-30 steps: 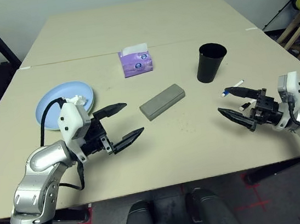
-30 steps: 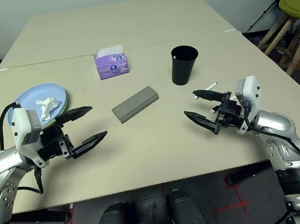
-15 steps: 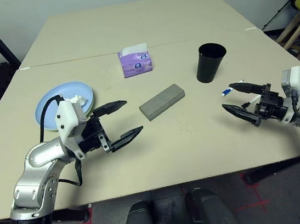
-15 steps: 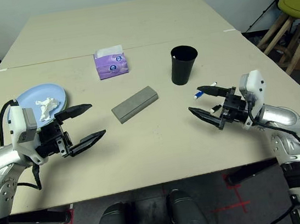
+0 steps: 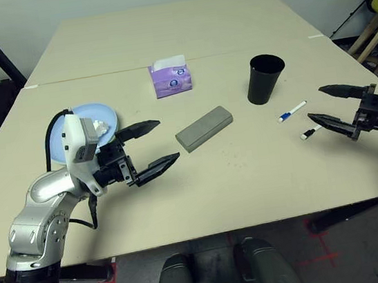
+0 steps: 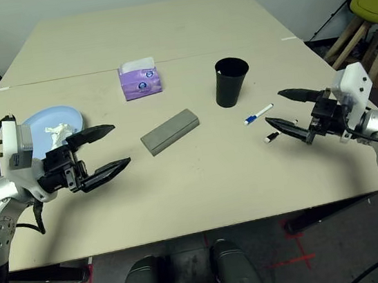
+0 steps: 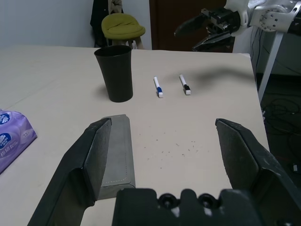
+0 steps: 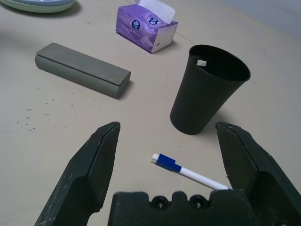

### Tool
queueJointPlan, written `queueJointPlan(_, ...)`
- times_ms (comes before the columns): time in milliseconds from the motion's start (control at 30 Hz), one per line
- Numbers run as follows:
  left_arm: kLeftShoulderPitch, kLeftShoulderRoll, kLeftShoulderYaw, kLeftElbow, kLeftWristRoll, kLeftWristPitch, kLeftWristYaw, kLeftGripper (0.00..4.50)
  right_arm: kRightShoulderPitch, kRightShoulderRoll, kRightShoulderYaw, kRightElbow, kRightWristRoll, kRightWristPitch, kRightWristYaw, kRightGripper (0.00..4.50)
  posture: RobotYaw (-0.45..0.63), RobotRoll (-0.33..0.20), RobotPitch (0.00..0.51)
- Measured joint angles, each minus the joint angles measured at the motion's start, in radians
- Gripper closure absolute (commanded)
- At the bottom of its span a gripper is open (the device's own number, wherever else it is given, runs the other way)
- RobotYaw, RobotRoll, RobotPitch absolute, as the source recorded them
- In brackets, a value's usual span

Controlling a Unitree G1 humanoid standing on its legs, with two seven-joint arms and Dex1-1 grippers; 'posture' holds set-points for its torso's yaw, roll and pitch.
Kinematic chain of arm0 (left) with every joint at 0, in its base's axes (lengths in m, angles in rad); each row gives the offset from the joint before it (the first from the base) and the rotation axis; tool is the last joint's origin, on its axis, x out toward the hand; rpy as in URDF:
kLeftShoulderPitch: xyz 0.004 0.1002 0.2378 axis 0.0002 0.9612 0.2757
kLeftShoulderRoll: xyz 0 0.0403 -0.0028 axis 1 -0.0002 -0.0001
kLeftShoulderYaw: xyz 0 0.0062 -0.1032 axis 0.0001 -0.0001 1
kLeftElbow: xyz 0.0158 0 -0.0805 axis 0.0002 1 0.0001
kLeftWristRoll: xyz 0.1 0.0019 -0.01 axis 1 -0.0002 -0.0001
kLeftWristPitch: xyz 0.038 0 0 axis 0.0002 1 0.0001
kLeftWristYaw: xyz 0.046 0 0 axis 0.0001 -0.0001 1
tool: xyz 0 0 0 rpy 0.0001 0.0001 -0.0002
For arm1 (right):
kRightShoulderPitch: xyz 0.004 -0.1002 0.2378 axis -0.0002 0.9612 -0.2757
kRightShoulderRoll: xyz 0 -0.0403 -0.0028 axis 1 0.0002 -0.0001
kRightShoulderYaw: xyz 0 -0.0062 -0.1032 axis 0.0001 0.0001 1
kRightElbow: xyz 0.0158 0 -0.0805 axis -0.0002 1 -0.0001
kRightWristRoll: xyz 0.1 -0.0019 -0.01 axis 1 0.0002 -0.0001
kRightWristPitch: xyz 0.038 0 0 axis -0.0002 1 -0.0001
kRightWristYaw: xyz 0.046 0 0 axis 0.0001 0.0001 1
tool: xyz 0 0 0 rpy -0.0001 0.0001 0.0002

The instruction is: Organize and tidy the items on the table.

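From the head camera the beige surface (image 5: pixel 249 175) carries a grey glasses case (image 5: pixel 204 127) near its middle, lying slantwise. A purple tissue box (image 5: pixel 172 78) sits at about 11 o'clock from the case, a black cup (image 5: pixel 265 78) stands upright at about 2 o'clock, and a light blue plate (image 5: pixel 105 113) with a crumpled white tissue (image 5: pixel 103 128) on it lies at about 9 o'clock. Two white marker pens lie apart at about 3 o'clock from the case: the blue-capped marker (image 5: pixel 291 111) nearer the cup, the black-capped marker (image 5: pixel 310 132) nearer the right hand (image 5: pixel 331 107). That hand hovers off the surface, fingers spread wide and empty. The left hand (image 5: pixel 151 146) floats between plate and case, equally wide and empty. The left wrist view looks between its own spread fingers (image 7: pixel 94 146) at the case (image 7: pixel 117 150), the cup (image 7: pixel 114 73), both markers side by side, and the right hand (image 7: pixel 207 28) in the air beyond. The right wrist view shows its fingers (image 8: pixel 101 150) parted above the blue-capped marker (image 8: pixel 188 172), with the cup (image 8: pixel 207 89), case (image 8: pixel 82 69) and tissue box (image 8: pixel 146 33) beyond.
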Motion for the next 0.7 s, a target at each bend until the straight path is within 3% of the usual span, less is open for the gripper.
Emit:
queueJointPlan(333, -0.006, -0.015, 0.0, -0.025, -0.021, -0.002, 0.018, 0.01, -0.037, -0.101, 0.016, 0.004, -0.072, 0.039, 0.016, 0.0, 0.01, 0.0, 0.076)
queueJointPlan(700, -0.025, -0.032, -0.011, -0.024, -0.012, -0.013, 0.051, 0.01, -0.19, -0.18, 0.152, 0.046, -0.24, 0.118, 0.042, 0.0, 0.02, 0.0, 0.067)
